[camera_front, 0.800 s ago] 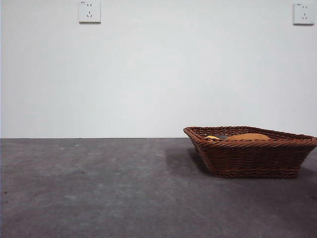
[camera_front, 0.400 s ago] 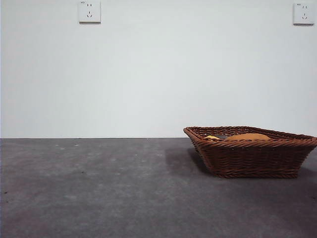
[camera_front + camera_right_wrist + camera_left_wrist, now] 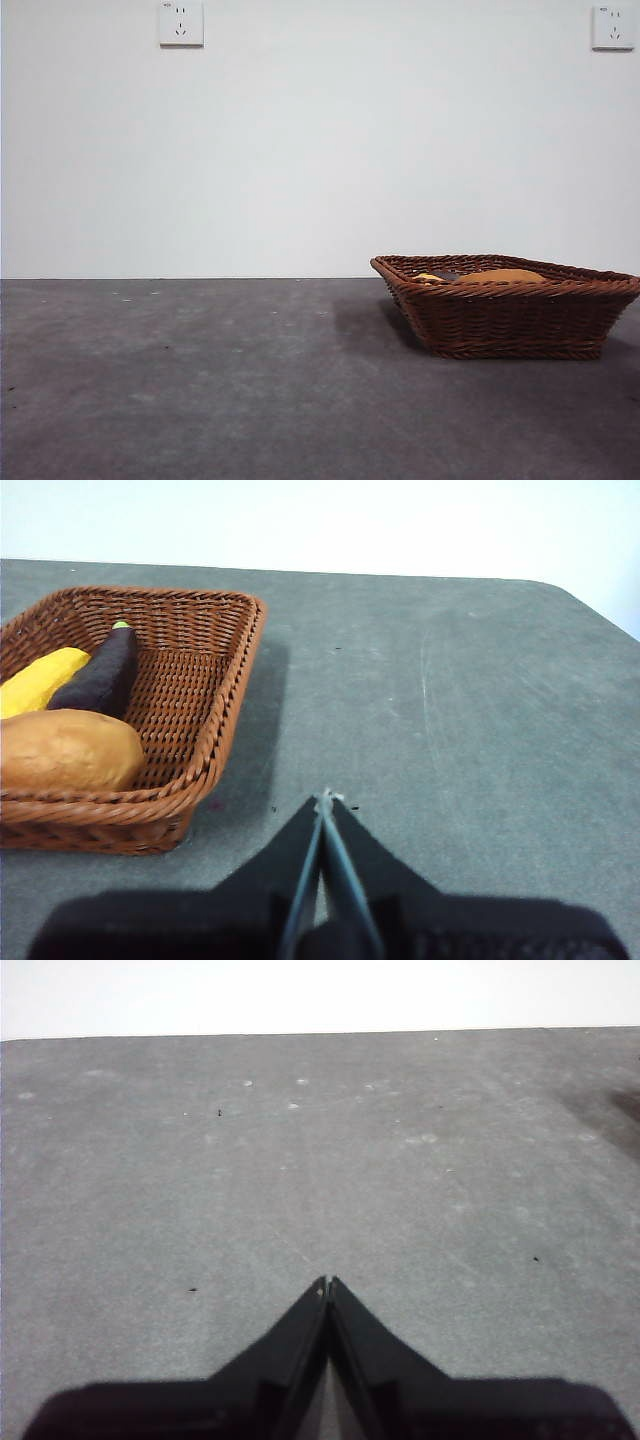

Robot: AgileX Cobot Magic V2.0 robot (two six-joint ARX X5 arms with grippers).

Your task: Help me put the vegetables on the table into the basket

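Lying together inside the basket (image 3: 190,695) are all three vegetables: the tan-orange potato (image 3: 65,750) nearest its braided rim, the dark purple eggplant (image 3: 105,670) beside it, and the yellow one (image 3: 35,680) touching the eggplant. In the front view the basket (image 3: 510,310) sits on the grey bench (image 3: 200,380), potato (image 3: 500,276) peeking over the rim. The right gripper (image 3: 325,798) hangs just beside the basket, jaws clenched on nothing. The left gripper (image 3: 327,1283) waits over bare bench, jaws likewise pressed together

The basket (image 3: 510,318) wall hides most of the vegetables in the front view. In the right wrist view the picture's edge cuts off the potato (image 3: 62,750) and the yellow one (image 3: 35,680).
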